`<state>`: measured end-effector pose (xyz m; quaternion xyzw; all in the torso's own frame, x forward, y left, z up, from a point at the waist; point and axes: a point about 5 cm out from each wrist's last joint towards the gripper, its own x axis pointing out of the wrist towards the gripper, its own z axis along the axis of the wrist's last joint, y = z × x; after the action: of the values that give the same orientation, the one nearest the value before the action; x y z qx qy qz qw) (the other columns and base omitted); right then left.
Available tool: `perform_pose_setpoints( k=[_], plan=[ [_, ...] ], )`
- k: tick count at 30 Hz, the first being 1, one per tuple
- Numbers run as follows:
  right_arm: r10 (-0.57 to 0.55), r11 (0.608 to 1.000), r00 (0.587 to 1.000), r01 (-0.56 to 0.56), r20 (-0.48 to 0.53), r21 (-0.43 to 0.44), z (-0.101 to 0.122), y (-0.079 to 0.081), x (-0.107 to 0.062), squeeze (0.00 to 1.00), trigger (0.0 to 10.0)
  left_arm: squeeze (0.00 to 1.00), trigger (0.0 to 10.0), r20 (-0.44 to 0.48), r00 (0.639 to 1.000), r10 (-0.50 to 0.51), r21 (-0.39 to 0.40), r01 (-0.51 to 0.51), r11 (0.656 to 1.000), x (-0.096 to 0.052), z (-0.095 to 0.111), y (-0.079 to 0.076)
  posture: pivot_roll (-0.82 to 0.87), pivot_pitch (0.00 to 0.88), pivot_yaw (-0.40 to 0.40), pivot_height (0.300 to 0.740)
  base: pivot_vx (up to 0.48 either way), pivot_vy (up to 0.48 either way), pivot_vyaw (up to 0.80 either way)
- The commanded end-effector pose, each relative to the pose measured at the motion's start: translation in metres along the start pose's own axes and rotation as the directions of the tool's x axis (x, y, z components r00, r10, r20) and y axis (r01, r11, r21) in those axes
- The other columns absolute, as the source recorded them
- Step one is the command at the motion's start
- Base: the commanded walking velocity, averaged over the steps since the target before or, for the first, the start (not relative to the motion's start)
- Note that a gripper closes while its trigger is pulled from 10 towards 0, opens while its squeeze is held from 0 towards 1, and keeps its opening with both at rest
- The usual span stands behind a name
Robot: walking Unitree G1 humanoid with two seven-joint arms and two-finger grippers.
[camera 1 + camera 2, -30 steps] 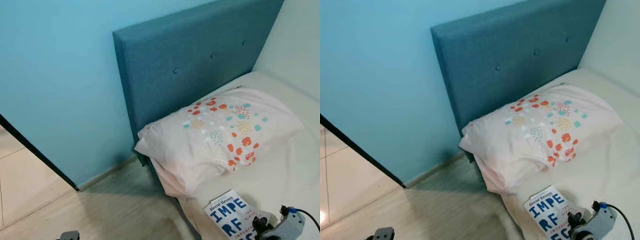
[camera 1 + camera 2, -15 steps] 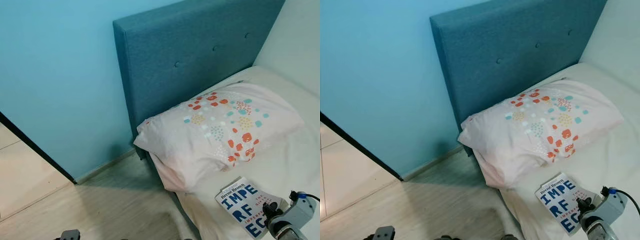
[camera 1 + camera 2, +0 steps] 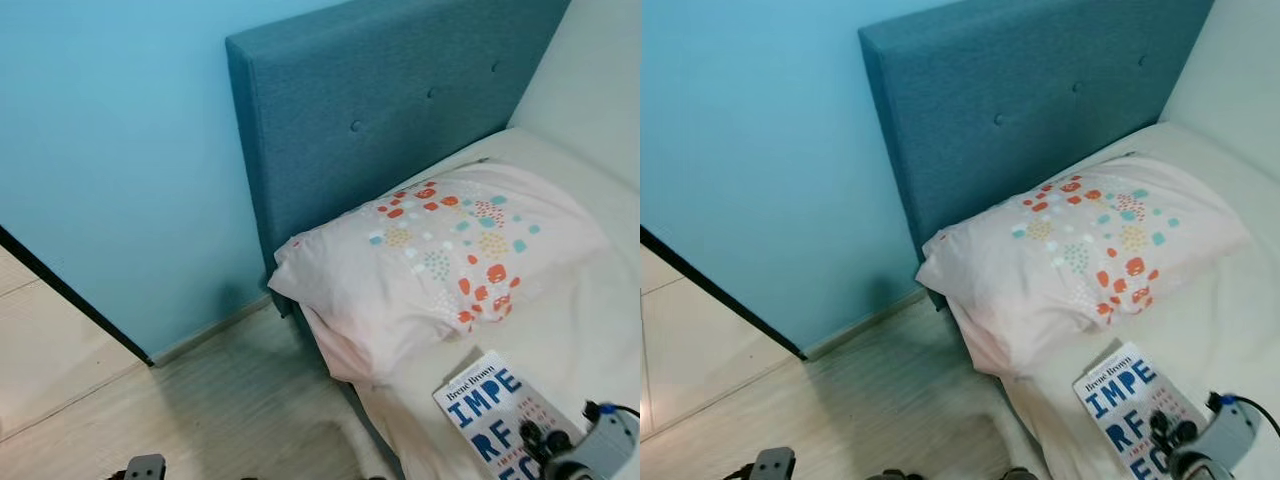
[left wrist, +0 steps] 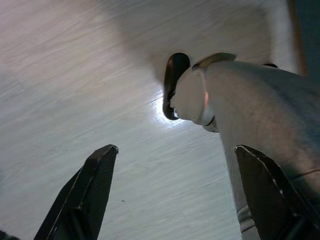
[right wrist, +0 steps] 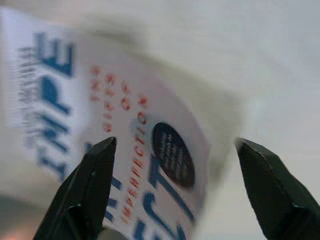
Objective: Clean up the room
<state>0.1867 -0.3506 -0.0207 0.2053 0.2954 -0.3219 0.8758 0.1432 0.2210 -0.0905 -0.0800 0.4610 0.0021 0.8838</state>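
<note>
The head camera is shifting a little between the earlier pictures and now, so the whole scene is sliding; against the pillow, though, the book's near end is lying lower than it was half a second ago, while the right gripper is sinking lower in the picture and drawing away from the book's near corner

The book is resting flat on the pale mattress, just beside the lower edge of the patterned pillow, with its long axis running away from the pillow toward the robot and slightly to its right. In the right wrist view the cover is lying directly ahead of the fingers, which are standing wide apart with the printed corner showing between them and not touching either one. The right arm is plainly the nearer; the left gripper is hanging idle over the wooden floor, its fingers likewise spread and holding nothing

The book's near end is being cut off by the picture's lower edge and partly covered by the right wrist, so how far the cover overhangs the bed's side is hard to judge. The wrist picture is blurring, and the book's thickness cannot be made out
</note>
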Motion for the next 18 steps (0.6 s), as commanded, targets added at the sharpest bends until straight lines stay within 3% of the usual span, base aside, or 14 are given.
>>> perform_pose_setpoints(
  k=[1, 2, 4, 5, 9, 15, 18],
  plan=[
    [-0.077, 0.997, 0.997, 0.076, -0.028, -0.02, -0.006, -0.016, -0.003, 0.84, 10.0, 0.0, 10.0, -0.044, 0.999, -0.003, -0.025, 0.002, 1.0, -0.002, -0.013, -0.003, 0.01, 0.237, 0.002, 0.727, 0.0, 0.0, 0.0],
    [-0.103, 0.994, 0.995, 0.103, -0.014, -0.022, -0.003, -0.02, -0.004, 0.7, 10.0, 0.0, 10.0, -0.042, 0.999, -0.006, -0.025, 0.005, 1.0, -0.001, -0.012, -0.004, 0.01, 0.232, 0.001, 0.727, 0.0, 0.0, 0.0],
    [-0.117, 0.993, 0.993, 0.117, -0.005, -0.022, -0.001, -0.023, -0.004, 0.7, 10.0, 0.0, 10.0, -0.042, 0.999, -0.007, -0.025, 0.006, 1.0, -0.001, -0.012, -0.005, 0.01, 0.232, 0.001, 0.727, 0.0, 0.0, 0.0],
    [-0.138, 0.99, 0.99, 0.138, 0.016, -0.024, 0.005, -0.027, -0.005, 0.03, 10.0, 0.0, 10.0, -0.04, 0.999, -0.011, -0.026, 0.01, 1.0, 0.0, -0.011, -0.007, 0.0, 0.228, 0.002, 0.727, 0.0, 0.0, 0.0],
    [-0.153, 0.988, 0.987, 0.154, 0.044, -0.026, 0.013, -0.03, -0.005, 0.0, 10.0, 0.0, 10.0, -0.034, 0.999, -0.018, -0.029, 0.017, 0.999, 0.002, -0.008, -0.011, 0.0, 0.218, 0.001, 0.727, 0.0, 0.0, 0.0],
    [-0.126, 0.991, 0.99, 0.129, 0.059, -0.047, 0.016, -0.023, -0.003, 0.0, 10.0, 0.0, 10.0, -0.03, 0.999, -0.021, -0.034, 0.02, 0.999, 0.004, -0.004, -0.014, -0.01, 0.204, -0.003, 0.727, 0.0, 0.0, 0.0],
    [-0.038, 0.993, 0.999, 0.035, -0.03, -0.113, -0.014, -0.005, -0.003, 0.0, 10.0, 0.0, 10.0, -0.036, 0.999, -0.01, -0.035, 0.009, 0.999, 0.005, -0.002, -0.014, -0.02, 0.167, -0.012, 0.727, 0.0, 0.0, 0.0]
  ],
)
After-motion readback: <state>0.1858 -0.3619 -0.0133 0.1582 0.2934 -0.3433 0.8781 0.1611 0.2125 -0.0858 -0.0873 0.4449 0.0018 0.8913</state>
